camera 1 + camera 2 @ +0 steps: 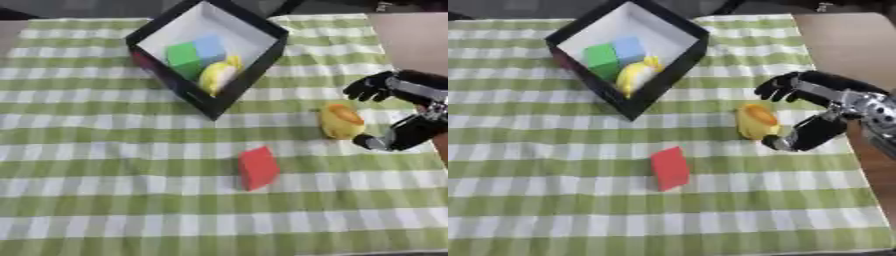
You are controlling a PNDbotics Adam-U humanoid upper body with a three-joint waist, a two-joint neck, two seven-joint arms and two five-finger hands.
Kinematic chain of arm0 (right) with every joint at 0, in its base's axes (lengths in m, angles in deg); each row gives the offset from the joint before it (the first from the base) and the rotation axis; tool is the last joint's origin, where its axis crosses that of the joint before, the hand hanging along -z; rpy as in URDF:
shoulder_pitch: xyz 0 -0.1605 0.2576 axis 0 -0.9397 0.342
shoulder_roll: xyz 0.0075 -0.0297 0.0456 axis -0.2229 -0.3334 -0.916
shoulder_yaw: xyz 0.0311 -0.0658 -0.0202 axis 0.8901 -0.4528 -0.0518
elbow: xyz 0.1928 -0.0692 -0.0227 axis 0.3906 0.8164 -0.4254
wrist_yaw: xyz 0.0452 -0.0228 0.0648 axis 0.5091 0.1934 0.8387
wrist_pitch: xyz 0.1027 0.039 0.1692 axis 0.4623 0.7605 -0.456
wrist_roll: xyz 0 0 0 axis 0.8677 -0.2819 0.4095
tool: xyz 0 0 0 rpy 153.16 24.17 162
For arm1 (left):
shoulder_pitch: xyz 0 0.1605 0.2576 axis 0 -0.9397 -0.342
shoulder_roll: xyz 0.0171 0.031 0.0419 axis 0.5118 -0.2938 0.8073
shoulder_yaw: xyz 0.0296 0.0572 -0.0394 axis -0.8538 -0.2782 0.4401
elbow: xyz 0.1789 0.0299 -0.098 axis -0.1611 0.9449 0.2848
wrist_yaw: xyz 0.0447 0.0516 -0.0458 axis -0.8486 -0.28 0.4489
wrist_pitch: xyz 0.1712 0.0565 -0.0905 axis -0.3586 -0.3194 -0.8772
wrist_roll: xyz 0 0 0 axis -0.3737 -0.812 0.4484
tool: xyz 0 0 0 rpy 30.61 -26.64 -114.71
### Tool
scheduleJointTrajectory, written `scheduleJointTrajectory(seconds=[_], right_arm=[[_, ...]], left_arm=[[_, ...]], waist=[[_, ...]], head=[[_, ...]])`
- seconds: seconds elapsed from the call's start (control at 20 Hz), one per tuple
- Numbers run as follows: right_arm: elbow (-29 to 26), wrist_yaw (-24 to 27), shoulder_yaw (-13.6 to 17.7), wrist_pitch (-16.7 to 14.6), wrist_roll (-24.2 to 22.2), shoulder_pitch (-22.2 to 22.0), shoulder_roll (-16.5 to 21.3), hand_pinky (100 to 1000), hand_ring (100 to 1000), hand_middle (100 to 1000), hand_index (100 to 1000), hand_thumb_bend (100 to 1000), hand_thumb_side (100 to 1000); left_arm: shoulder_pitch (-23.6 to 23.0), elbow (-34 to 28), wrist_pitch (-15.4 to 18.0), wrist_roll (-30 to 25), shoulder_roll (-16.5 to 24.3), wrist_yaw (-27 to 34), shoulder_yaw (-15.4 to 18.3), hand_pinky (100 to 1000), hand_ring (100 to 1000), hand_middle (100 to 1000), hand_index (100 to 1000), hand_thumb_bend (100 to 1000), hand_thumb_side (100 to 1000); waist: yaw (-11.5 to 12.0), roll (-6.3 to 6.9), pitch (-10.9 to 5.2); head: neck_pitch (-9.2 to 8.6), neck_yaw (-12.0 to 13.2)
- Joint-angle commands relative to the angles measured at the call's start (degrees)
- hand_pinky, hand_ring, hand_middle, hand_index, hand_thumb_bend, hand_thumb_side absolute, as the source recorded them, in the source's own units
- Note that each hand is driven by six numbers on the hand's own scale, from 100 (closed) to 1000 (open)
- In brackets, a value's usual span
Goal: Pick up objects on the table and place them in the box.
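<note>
Tablecloth point(87, 200), green-white check, covers work area. Box point(677, 67), black with white inside, sits far left of centre; we see green block point(601, 59), blue block point(630, 48) and yellow item point(633, 75) already in it. Right hand point(820, 107) comes in from right, fingers and thumb spread either side of yellow-orange object point(754, 121), not yet closed. We judge step: reach-to-grasp. Next needs closing, lift, carry to box. Red block point(669, 168) lies apart, nearer us. Left hand not seen.
</note>
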Motion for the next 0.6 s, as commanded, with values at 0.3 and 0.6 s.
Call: scheduleJointTrajectory(seconds=[0.3, 0.6], right_arm=[[3.06, -2.97, -0.59, -1.56, -0.55, 1.0, -0.3, 851, 844, 790, 869, 424, 170], [5.53, -5.01, -1.0, -2.07, 0.13, 1.63, -1.32, 850, 838, 783, 861, 415, 159]], left_arm=[[0.53, -0.91, 0.18, -0.25, 0.3, 0.42, 0.02, 859, 791, 782, 856, 251, 768], [0.57, -1.06, 0.18, -0.72, -0.06, 0.54, -0.11, 862, 793, 784, 858, 243, 779]], waist=[[0.7, 0.23, 1.26], [0.95, 0.38, 1.75]], head=[[-1.17, -0.58], [-1.61, -0.97]])
